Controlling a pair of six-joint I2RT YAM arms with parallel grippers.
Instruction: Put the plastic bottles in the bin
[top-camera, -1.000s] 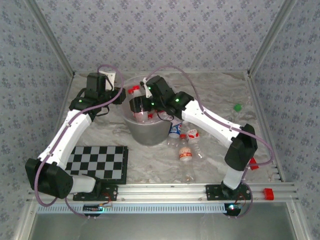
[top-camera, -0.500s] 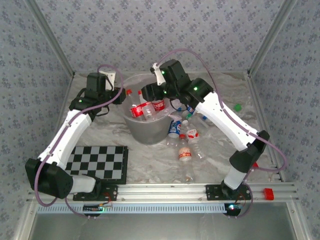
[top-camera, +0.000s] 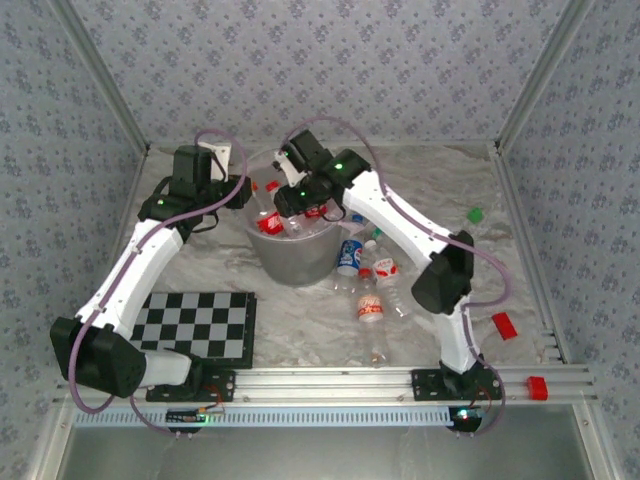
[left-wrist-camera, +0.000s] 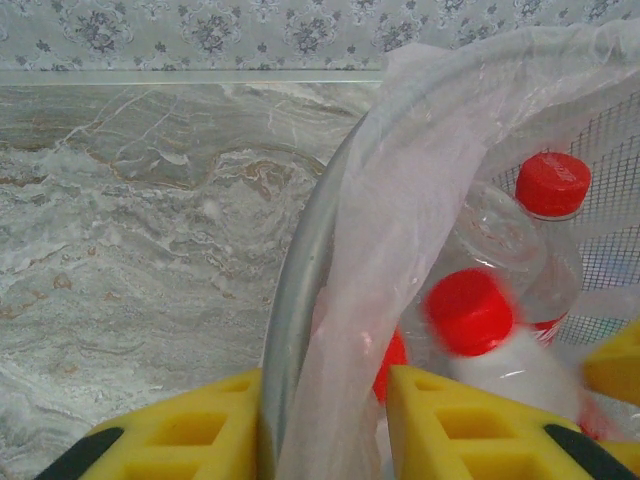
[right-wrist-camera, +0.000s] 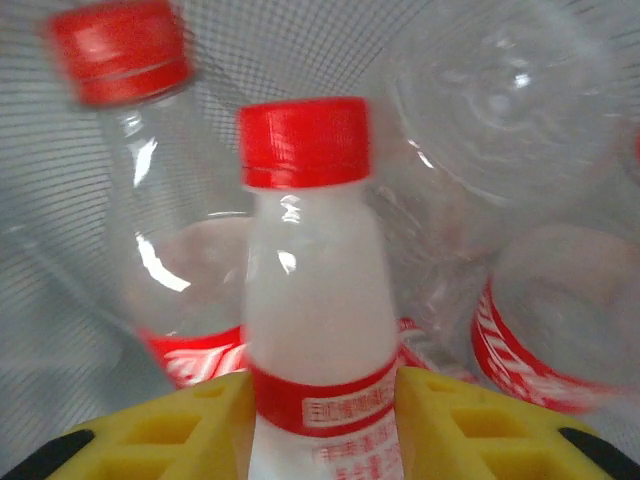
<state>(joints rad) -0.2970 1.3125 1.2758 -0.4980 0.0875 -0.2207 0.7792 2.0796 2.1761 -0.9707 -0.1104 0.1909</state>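
The right gripper held a red-capped bottle tight between its yellow fingers, down inside the bin. It should let go low, so the bottle would not bounce out. The left gripper pinched the bin's rim, likely to steady it. Other bottles in the bin crowded the drop. More bottles lay on the table just beside the bin.

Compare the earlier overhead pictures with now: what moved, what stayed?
The right arm came down at the bin and swung its elbow inward; the right gripper now sits at the bin's mouth, a red-capped bottle between its fingers. The left gripper stayed clamped on the bin's rim; the loose bottles did not move.
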